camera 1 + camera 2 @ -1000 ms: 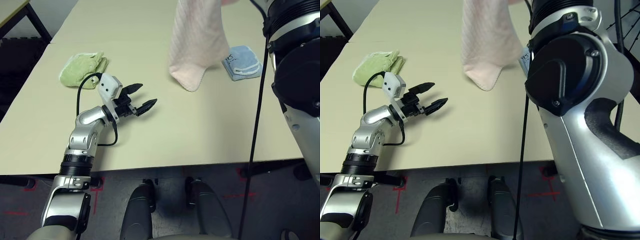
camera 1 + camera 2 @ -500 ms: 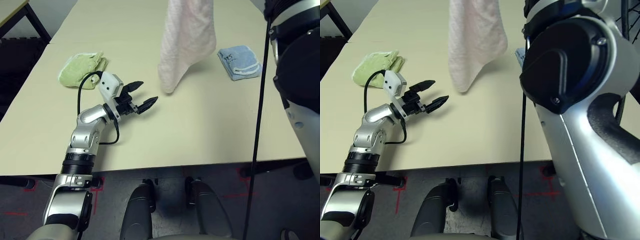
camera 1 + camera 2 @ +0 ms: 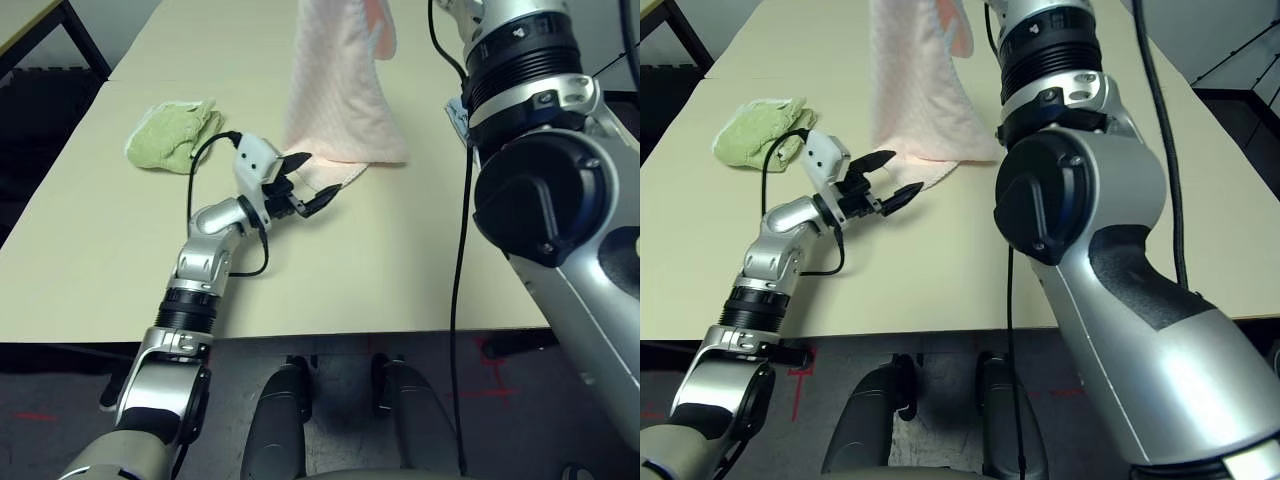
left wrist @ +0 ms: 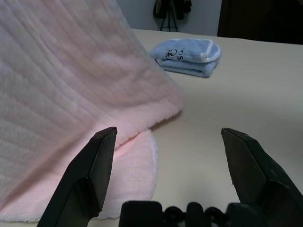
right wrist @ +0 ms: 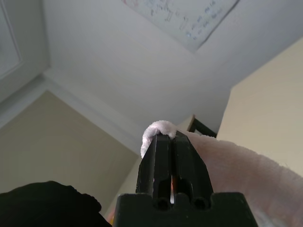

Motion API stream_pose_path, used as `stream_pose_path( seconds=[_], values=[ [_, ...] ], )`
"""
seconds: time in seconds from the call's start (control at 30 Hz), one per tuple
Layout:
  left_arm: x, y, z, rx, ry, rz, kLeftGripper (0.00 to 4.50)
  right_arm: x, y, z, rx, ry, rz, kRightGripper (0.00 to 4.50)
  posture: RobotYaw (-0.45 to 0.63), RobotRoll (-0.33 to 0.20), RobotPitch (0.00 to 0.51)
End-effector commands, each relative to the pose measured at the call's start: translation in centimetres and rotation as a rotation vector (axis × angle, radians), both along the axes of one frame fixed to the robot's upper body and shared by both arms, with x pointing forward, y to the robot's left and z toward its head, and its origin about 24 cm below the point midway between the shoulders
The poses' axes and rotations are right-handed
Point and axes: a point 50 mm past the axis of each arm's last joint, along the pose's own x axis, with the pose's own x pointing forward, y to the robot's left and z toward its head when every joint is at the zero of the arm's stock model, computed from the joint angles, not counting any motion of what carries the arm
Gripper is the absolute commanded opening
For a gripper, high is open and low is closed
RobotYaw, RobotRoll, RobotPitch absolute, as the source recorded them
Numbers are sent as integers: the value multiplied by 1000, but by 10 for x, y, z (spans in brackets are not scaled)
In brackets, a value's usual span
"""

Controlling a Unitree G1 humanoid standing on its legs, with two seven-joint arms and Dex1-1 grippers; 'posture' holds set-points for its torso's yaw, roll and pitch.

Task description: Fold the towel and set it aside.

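Right end effector clenched on towel top edge, towel hanging, lower end resting on desk. Left end effector spread wide, just beside lower corner, holding nothing. Fold not yet made; setting aside remains.
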Motion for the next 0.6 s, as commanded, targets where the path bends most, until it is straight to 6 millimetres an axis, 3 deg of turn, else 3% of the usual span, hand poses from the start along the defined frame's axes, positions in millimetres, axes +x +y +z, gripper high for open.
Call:
stream_pose_path(
  seconds=[0.03, 0.4, 0.6],
  values=[
    [2, -17, 4, -47, 21, -23, 4500, -9, 0, 9, -23, -55, 32, 20, -23, 0, 192],
    [25, -75, 29, -364, 288, 140, 4500, -14, 6, 2, -30, -46, 35, 20, -5, 0, 191],
    [33, -83, 25, -366, 451, 272, 4500, -15, 8, 2, -29, -47, 27, 20, -5, 0, 192]
  ],
)
